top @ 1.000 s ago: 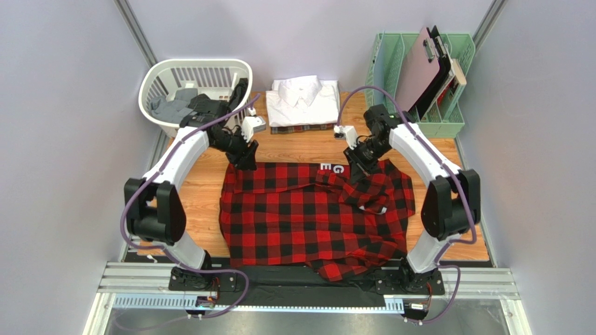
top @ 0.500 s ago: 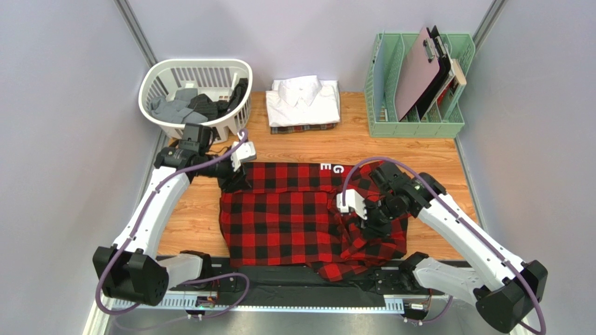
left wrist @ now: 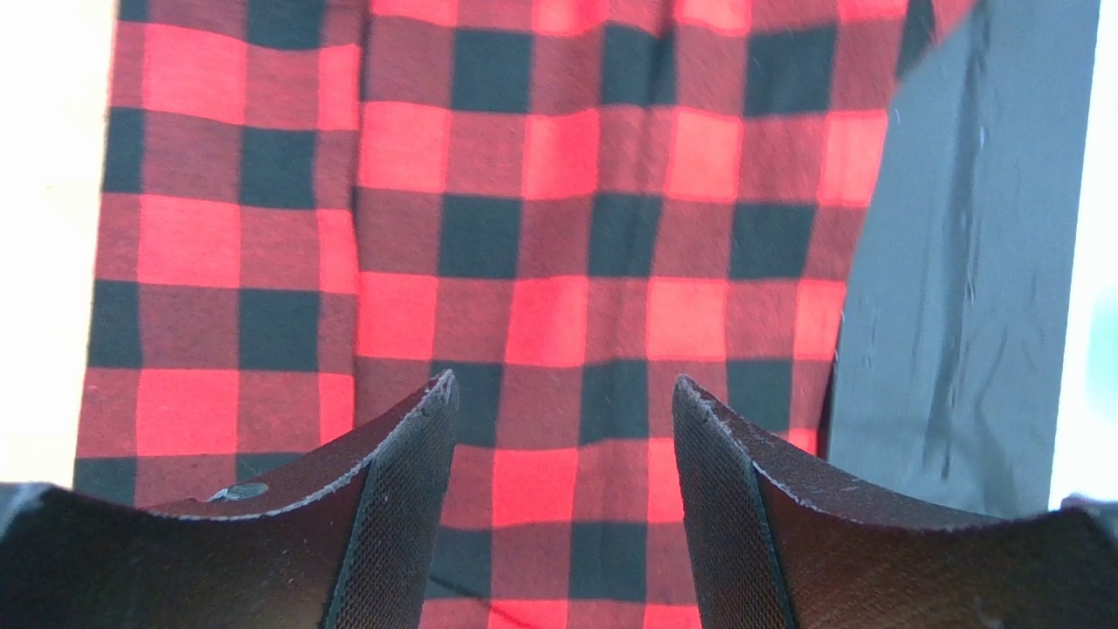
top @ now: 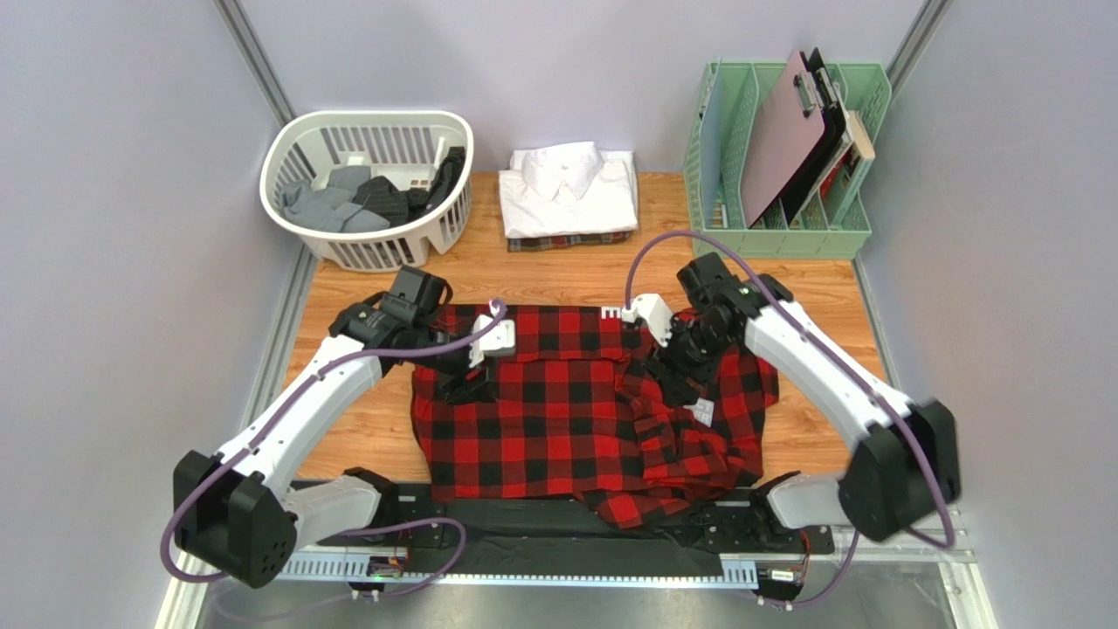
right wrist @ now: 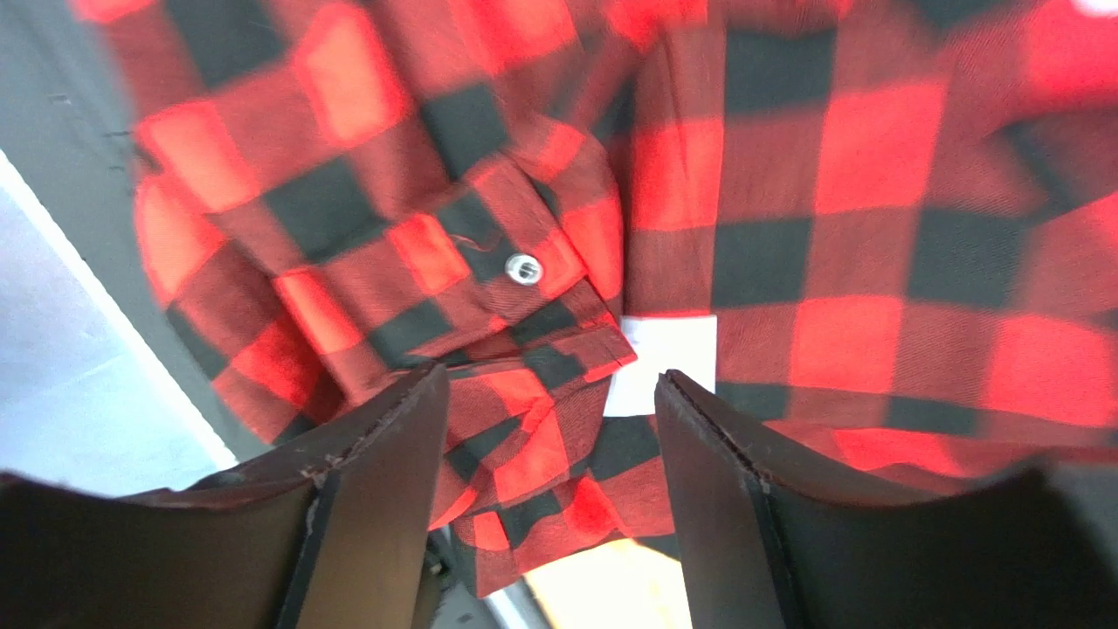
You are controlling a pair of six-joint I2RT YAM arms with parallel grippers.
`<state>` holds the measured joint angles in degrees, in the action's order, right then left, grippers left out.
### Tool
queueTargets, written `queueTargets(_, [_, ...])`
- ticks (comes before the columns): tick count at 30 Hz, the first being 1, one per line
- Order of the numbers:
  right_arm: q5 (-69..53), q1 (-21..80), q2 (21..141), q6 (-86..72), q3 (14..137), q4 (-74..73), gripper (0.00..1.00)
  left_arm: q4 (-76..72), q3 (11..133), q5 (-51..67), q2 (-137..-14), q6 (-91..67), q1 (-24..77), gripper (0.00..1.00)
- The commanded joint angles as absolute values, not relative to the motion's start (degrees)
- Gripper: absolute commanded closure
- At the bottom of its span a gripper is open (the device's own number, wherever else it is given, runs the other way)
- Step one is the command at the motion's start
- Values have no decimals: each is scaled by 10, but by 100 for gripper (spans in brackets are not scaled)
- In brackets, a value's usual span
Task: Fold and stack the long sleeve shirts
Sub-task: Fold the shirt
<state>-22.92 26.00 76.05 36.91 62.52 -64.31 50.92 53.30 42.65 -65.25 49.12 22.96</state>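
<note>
Lengthwise, the flannel shirt runs left-to-right, collar right; left gripper and right gripper both gape.

From the top view I get a soft, even light from above. The tabletop and the red-and-black checked shirt are sharp, and the arms throw only short, pale shadows. The white shirt is bright, but I can read its folds.

In the left wrist view the checked cloth is in good focus, but both side edges are burnt out to white. The left fingers are dark and a little soft near the lens.

The right wrist view is smeared by blur, strongest at the upper left. The right fingers are almost black, and a pale overexposed patch sits at the bottom edge.
</note>
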Motion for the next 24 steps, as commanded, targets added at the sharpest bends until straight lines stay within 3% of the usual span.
queueTargets(1, [-243, 180, 851, 343, 630, -664, 35, 461, 566, 479, -650, 413, 214, 32])
queueTargets(8, [-267, 156, 945, 365, 621, -706, 25, 446, 546, 488, -613, 383, 203, 30])
queueTargets(18, [-278, 155, 1015, 345, 599, -670, 24, 450, 543, 471, -595, 376, 203, 30])
queueTargets(21, [-301, 155, 1018, 353, 600, -681, 40, 453, 546, 468, -587, 374, 203, 30])
queueTargets(22, [-308, 155, 1013, 356, 604, -686, 59, 454, 546, 468, -585, 373, 203, 30])
queueTargets(24, [-327, 155, 985, 362, 613, -700, 73, 454, 547, 468, -580, 371, 203, 31])
